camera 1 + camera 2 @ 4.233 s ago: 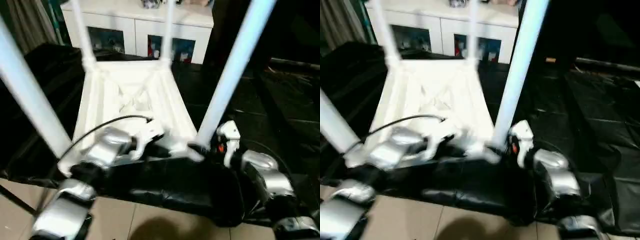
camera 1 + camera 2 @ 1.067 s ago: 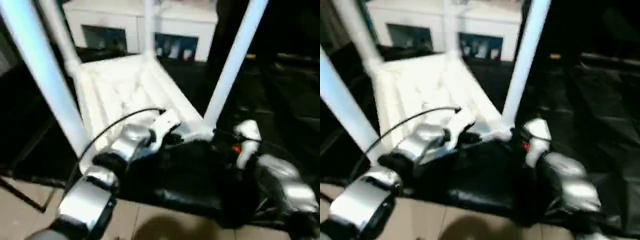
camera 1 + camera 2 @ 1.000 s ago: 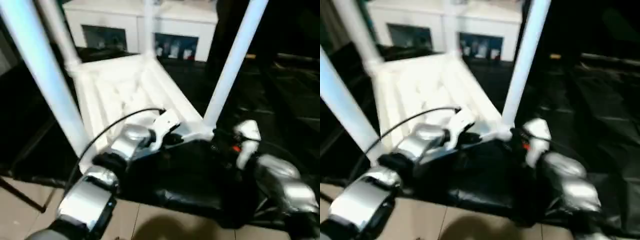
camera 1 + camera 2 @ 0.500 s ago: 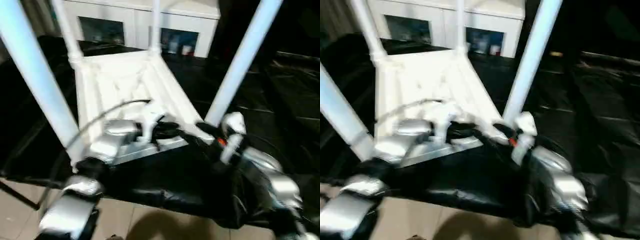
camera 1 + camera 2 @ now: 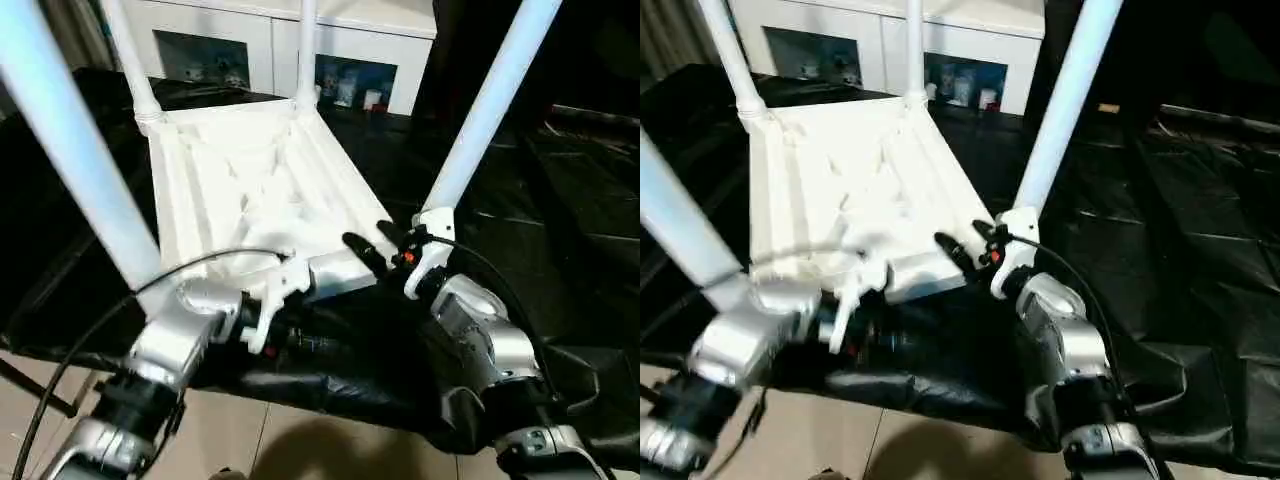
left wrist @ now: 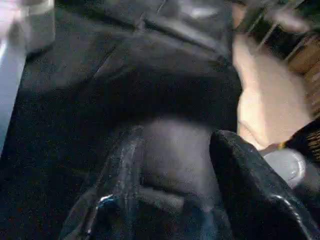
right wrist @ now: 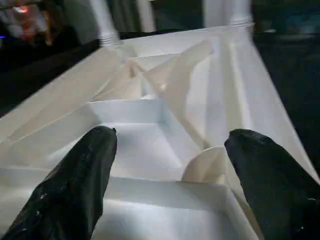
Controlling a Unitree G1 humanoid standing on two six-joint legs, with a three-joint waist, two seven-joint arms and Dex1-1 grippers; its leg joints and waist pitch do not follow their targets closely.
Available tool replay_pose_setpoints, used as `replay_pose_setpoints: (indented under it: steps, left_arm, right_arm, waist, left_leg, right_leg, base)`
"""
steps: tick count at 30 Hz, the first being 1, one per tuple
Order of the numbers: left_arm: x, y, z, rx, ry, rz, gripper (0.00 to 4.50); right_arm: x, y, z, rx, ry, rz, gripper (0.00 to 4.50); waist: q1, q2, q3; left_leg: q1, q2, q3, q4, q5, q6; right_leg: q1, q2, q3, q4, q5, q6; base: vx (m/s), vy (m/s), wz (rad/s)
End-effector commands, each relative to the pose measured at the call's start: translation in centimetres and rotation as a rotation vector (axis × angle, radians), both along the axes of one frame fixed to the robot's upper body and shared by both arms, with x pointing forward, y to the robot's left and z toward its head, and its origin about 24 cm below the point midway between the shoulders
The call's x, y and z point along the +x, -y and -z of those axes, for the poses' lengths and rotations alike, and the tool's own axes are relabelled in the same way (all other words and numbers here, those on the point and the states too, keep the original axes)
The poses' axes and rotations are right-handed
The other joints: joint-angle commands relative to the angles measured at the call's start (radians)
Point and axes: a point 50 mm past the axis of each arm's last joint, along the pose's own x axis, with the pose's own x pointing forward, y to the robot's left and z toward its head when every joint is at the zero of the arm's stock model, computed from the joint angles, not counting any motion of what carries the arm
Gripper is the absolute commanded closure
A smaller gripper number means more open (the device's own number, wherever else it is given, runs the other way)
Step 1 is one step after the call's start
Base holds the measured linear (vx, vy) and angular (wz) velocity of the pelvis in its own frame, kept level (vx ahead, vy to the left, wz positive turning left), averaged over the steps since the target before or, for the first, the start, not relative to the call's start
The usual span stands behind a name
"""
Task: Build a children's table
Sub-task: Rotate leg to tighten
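The small white plastic table looks smooth and a bit shiny. The black cover under it looks crinkly and glossy. The robot's silver forearms gleam like metal.

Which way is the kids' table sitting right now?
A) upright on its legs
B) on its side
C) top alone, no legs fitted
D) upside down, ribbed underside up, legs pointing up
D: the children's table lies top-down on the black-covered work table, ribs showing, its legs rising from the corner sockets.
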Motion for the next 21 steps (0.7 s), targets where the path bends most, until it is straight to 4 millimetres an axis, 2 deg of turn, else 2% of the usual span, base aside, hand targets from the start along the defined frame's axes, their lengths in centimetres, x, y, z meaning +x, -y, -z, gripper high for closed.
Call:
replay_pose_setpoints:
  steps: [1, 2, 4, 5, 7, 8, 9, 10, 12, 15, 16, 17, 18, 21]
  left_arm:
    - [0.1, -0.3, 0.4, 0.054, 0.025, -0.039, 1.66]
    - [0.1, -0.3, 0.4, 0.060, 0.028, -0.045, 1.66]
    - [0.2, -0.6, 0.7, 0.080, 0.040, -0.077, 1.34]
    - [0.1, -0.7, 0.8, 0.082, 0.042, -0.081, 1.31]
    - [-0.4, -1.1, 0.9, 0.070, 0.048, -0.066, 1.26]
    - [-0.7, -1.2, 0.9, 0.056, 0.049, -0.061, 1.13]
    - [-0.8, -1.3, 0.9, 0.047, 0.050, -0.059, 0.92]
    - [-1.0, -1.4, 0.9, 0.038, 0.050, -0.059, 0.92]
    - [-1.5, -1.8, 1.0, 0.018, 0.056, -0.050, 0.90]
    - [-2.0, -2.2, 0.9, -0.004, 0.056, -0.045, 0.51]
    - [-2.0, -2.2, 0.9, -0.005, 0.055, -0.045, 0.48]
    - [-2.5, -2.6, 0.8, -0.035, 0.043, -0.038, 0.50]
    - [-2.5, -2.6, 0.8, -0.035, 0.043, -0.038, 0.46]
    - [-3.1, -3.1, 0.4, -0.085, 0.035, -0.019, 0.07]
  right_arm:
    - [0.6, 1.9, -0.3, -0.013, 0.012, 0.108, 0.66]
    - [0.7, 2.0, -0.2, -0.015, 0.012, 0.117, 0.66]
    - [1.2, 3.0, -0.3, -0.032, 0.010, 0.188, 0.66]
    - [1.4, 3.4, -0.3, -0.042, 0.009, 0.217, 0.66]
    - [1.9, 4.6, -0.4, -0.060, 0.002, 0.286, 0.66]
    - [2.1, 5.1, -0.4, -0.067, 0.001, 0.311, 0.66]
    - [2.2, 5.5, -0.4, -0.072, 0.001, 0.328, 0.66]
    - [2.4, 5.8, -0.5, -0.078, 0.002, 0.344, 0.66]
    - [2.7, 6.6, -0.7, -0.088, 0.003, 0.371, 0.66]
    - [2.9, 7.1, -0.9, -0.099, 0.004, 0.380, 0.66]
    - [2.9, 7.2, -0.9, -0.099, 0.004, 0.380, 0.66]
    - [3.2, 7.5, -1.0, -0.108, 0.006, 0.384, 0.66]
    - [3.2, 7.5, -1.0, -0.108, 0.006, 0.384, 0.66]
    - [3.4, 7.7, -1.1, -0.120, 0.009, 0.373, 0.66]
  waist:
    - [-0.003, 0.000, -0.064]
    - [-0.001, 0.001, -0.065]
    - [-0.003, -0.005, -0.066]
    - [0.000, -0.003, -0.066]
    - [0.000, -0.013, -0.065]
    - [0.003, -0.007, -0.067]
    - [0.004, -0.008, -0.067]
    - [0.007, -0.016, -0.066]
    - [0.009, -0.014, -0.066]
    - [0.012, -0.013, -0.067]
    - [0.013, -0.013, -0.066]
    - [0.014, -0.018, -0.067]
    - [0.009, -0.018, -0.066]
    - [0.006, -0.017, -0.067]
  left_leg:
    - [0.005, 0.000, 0.016, -0.062, -0.114, 0.041]
    - [0.004, 0.000, 0.015, -0.062, -0.113, 0.039]
    - [0.001, -0.002, 0.014, -0.062, -0.108, 0.034]
    - [0.003, -0.002, 0.015, -0.061, -0.110, 0.031]
    - [0.000, -0.002, 0.015, -0.061, -0.119, 0.031]
    - [0.003, -0.001, 0.015, -0.061, -0.125, 0.030]
    - [0.003, -0.001, 0.016, -0.059, -0.124, 0.030]
    - [0.002, -0.002, 0.019, -0.058, -0.119, 0.034]
    - [-0.001, -0.002, 0.016, -0.059, -0.113, 0.036]
    - [0.009, -0.003, 0.020, -0.057, -0.137, 0.033]
    - [0.008, -0.003, 0.020, -0.056, -0.135, 0.035]
    - [0.006, -0.004, 0.019, -0.056, -0.134, 0.038]
    - [-0.004, -0.004, 0.017, -0.057, -0.136, 0.035]
    - [-0.004, -0.003, 0.016, -0.055, -0.153, 0.026]
  right_leg:
    - [0.062, -0.034, 0.041, -0.057, -0.054, -0.215]
    - [0.062, -0.034, 0.042, -0.057, -0.060, -0.209]
    - [0.062, -0.034, 0.040, -0.056, -0.073, -0.200]
    - [0.061, -0.034, 0.040, -0.057, -0.079, -0.198]
    - [0.061, -0.034, 0.040, -0.057, -0.094, -0.193]
    - [0.058, -0.036, 0.040, -0.057, -0.105, -0.192]
    - [0.057, -0.033, 0.040, -0.056, -0.095, -0.193]
    - [0.056, -0.030, 0.041, -0.054, -0.083, -0.191]
    - [0.058, -0.031, 0.039, -0.052, -0.080, -0.190]
    - [0.050, -0.027, 0.040, -0.052, -0.086, -0.188]
    - [0.050, -0.024, 0.040, -0.052, -0.075, -0.186]
    - [0.052, -0.025, 0.039, -0.051, -0.075, -0.186]
    - [0.056, -0.029, 0.039, -0.049, -0.086, -0.186]
    - [0.053, -0.030, 0.038, -0.049, -0.100, -0.186]
  base:
    - [0.000, 0.000, 0.00]
    - [0.000, 0.000, 0.00]
    - [0.000, 0.000, 0.00]
    - [0.000, 0.000, 0.00]
    - [0.000, 0.000, 0.00]
    - [0.000, 0.000, 0.00]
    - [0.000, 0.000, 0.00]
    - [0.000, 0.000, 0.00]
    - [0.000, 0.000, 0.00]
    - [0.000, 0.000, 0.00]
    - [0.000, 0.000, 0.00]
    - [0.000, 0.000, 0.00]
    - [0.000, 0.000, 0.00]
    - [0.000, 0.000, 0.00]
